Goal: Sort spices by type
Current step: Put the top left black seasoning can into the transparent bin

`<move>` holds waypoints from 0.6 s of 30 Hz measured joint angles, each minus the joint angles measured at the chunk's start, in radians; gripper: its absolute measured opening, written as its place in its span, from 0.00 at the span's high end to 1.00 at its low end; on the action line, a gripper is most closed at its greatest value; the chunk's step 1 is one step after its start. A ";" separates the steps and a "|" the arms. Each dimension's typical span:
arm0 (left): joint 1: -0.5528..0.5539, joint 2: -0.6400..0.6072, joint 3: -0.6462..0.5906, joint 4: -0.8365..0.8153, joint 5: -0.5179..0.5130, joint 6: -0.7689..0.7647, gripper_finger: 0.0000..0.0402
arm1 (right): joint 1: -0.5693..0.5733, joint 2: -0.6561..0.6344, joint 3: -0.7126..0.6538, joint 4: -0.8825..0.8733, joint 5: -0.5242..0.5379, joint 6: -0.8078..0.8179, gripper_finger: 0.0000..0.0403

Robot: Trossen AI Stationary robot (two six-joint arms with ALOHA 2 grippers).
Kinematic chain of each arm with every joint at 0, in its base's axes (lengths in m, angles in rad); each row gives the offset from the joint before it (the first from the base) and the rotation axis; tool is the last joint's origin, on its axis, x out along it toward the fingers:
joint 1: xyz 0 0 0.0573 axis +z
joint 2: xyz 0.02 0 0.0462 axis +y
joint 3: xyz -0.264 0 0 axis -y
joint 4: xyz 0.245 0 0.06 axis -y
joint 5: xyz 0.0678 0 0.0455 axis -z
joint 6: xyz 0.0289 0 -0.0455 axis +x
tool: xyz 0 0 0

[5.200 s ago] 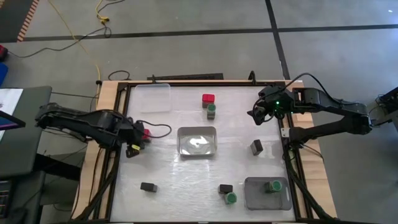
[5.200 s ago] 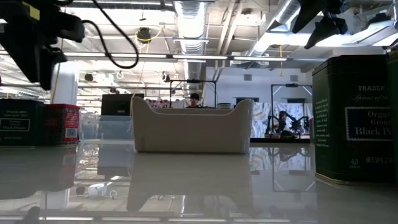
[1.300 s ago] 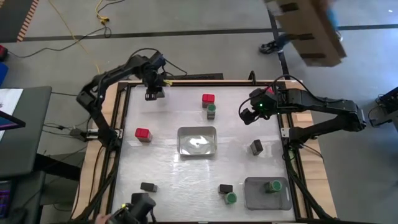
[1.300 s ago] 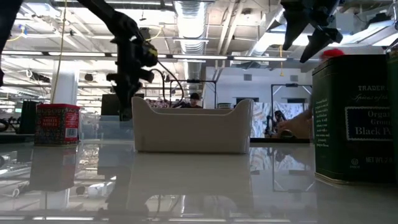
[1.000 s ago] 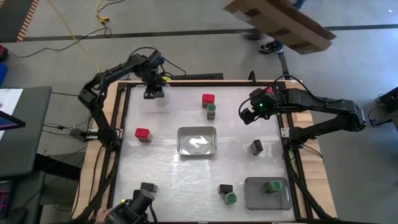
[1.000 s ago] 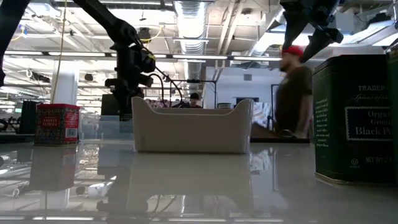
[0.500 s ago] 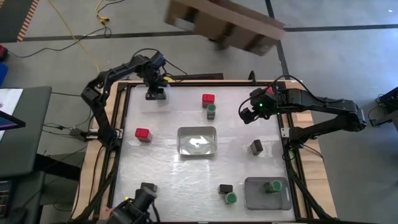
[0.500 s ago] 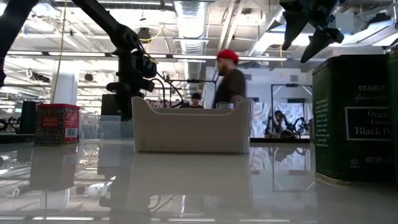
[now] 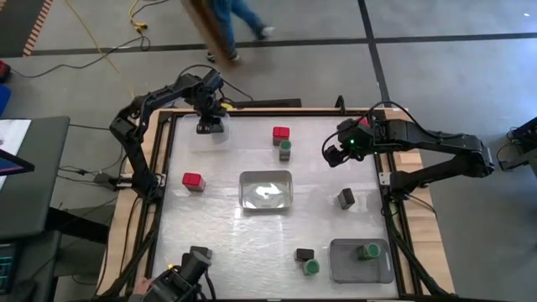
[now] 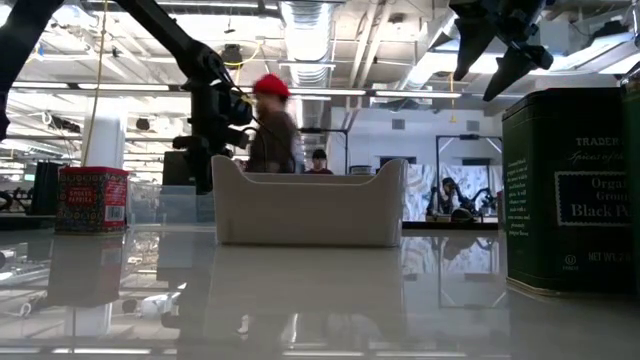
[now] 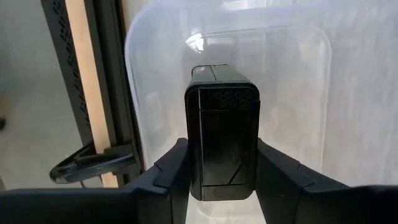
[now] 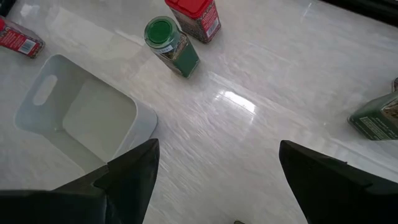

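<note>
My left gripper [image 9: 211,127] is over the clear tray [image 9: 207,134] at the table's far left, shut on a black boxy spice container [image 11: 222,149]. My right gripper [image 9: 335,156] hovers open above the table's far right, touching nothing; its fingers show wide apart in the right wrist view [image 12: 217,146]. A red-capped spice [image 9: 281,132] and a green-capped one [image 9: 285,149] stand together near the far edge. Another red one [image 9: 193,180] stands at the left. Black ones [image 9: 346,198] [image 9: 304,254] [image 9: 200,252] and a green one [image 9: 311,267] stand on the table. A green one [image 9: 369,251] stands in the grey tray [image 9: 344,267]. My left gripper pinches the black container between its two fingers [image 11: 171,171], one on each long side face [image 11: 194,155]. The fingers lie along it, coming from above, and its holed cap end [image 11: 225,96] points back toward the wrist. It sits over the clear tray's floor [image 11: 280,74]; whether it touches, I cannot tell.
A white tray [image 9: 267,189] sits at the table's middle. A person [image 9: 226,21] walks past beyond the far edge. A dark hand-held object [image 9: 186,283] and a hand reach in at the near-left edge, beside a black spice. In the low view a large dark tin [image 10: 570,190] stands close.
A person carrying a cardboard box has walked from right to left behind the table's far edge. The dark object at the near-left edge has come into view. The right gripper has kept about still; the left one has moved, now holding the black container over the clear tray.
</note>
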 joint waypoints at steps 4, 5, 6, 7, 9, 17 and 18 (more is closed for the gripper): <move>0.000 0.000 0.000 -0.006 -0.008 -0.007 0.64 | 0.000 0.000 0.000 0.000 0.000 0.000 0.12; 0.000 0.000 0.000 -0.007 -0.008 -0.017 0.63 | 0.000 0.000 0.000 0.000 0.000 0.000 0.12; 0.000 0.000 0.000 -0.006 -0.008 -0.033 0.63 | 0.000 0.000 0.000 0.000 0.000 0.000 0.12; 0.000 0.000 0.000 -0.005 -0.008 -0.049 0.63 | 0.000 0.000 0.000 0.000 0.000 0.000 0.12; 0.000 0.000 0.000 0.002 -0.008 -0.081 0.63 | 0.000 0.000 0.000 0.000 0.000 0.000 0.12; -0.001 0.000 -0.001 0.009 -0.008 -0.089 0.62 | 0.000 0.000 0.000 0.000 0.000 -0.001 0.12; -0.001 0.000 -0.001 0.008 -0.008 -0.079 0.62 | 0.000 0.000 0.000 0.000 0.000 -0.001 0.12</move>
